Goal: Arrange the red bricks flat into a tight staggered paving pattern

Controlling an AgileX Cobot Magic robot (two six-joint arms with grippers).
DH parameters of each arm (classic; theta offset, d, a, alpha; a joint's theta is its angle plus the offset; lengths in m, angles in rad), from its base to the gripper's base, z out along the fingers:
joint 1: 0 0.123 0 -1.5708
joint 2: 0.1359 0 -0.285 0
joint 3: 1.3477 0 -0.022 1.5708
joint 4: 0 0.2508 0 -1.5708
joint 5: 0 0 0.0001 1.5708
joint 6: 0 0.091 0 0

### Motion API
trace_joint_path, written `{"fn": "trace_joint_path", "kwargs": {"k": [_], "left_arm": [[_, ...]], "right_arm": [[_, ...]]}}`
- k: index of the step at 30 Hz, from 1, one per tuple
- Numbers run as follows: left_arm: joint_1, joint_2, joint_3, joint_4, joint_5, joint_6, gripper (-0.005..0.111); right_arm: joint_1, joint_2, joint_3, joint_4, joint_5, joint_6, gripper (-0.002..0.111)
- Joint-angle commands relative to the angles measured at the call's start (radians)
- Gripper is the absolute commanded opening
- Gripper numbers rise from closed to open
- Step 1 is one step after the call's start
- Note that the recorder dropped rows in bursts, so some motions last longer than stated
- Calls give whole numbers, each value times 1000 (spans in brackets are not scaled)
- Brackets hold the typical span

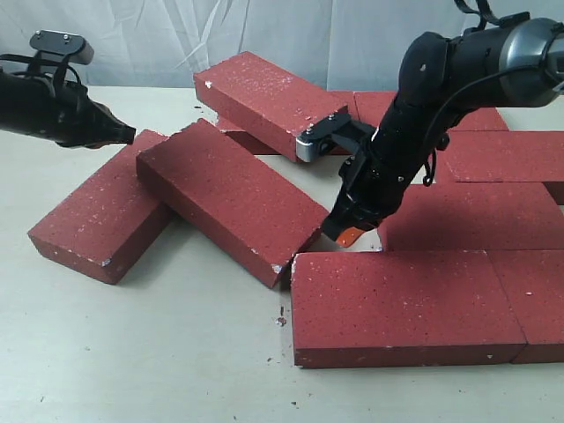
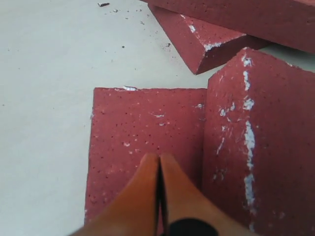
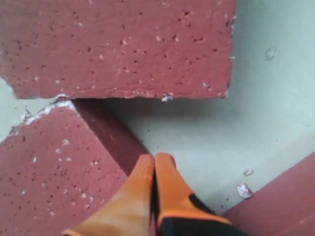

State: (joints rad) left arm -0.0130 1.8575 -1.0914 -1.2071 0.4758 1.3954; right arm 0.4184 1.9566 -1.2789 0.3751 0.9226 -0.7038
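Note:
Several red bricks lie on the table. On the right, flat bricks form rows, among them the front brick [image 1: 401, 304] and one behind it [image 1: 467, 216]. A slanted brick [image 1: 233, 198] leans on the left brick [image 1: 101, 216], and another [image 1: 269, 97] rests tilted at the back. My right gripper [image 1: 348, 233] [image 3: 155, 158] is shut and empty. It points down into the gap between a slanted brick's end [image 3: 44, 167] and a flat brick [image 3: 118, 46]. My left gripper [image 1: 123, 134] [image 2: 159, 158] is shut and empty over the far end of the left brick [image 2: 142, 128].
Bare pale table [image 1: 176, 352] spreads along the front and left. Small brick crumbs [image 3: 243, 189] lie in the gap near the right fingertips. A light curtain [image 1: 264, 31] hangs behind the table.

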Motion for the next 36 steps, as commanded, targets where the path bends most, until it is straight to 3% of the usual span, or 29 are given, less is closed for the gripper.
{"fn": "trace_joint_path", "kwargs": {"k": [1, 7, 14, 19, 24, 31, 36], "left_arm": [[-32, 32, -29, 7, 2, 2, 0], [-85, 57, -46, 11, -6, 2, 0], [-87, 55, -52, 35, -8, 2, 0], [-87, -26, -52, 94, 83, -31, 0], [-89, -65, -52, 177, 237, -87, 0], [-89, -38, -44, 165, 230, -88, 0], [-122, 3, -44, 171, 247, -79, 0]], "right_arm": [[1, 37, 0, -6, -1, -6, 0], [1, 41, 0, 60, -125, -23, 0], [1, 41, 0, 230, -289, -136, 0], [1, 26, 0, 176, -384, -134, 0], [1, -85, 0, 98, -308, -131, 0], [1, -185, 0, -30, -380, -113, 0], [1, -178, -2, -172, -336, -25, 0]]}}
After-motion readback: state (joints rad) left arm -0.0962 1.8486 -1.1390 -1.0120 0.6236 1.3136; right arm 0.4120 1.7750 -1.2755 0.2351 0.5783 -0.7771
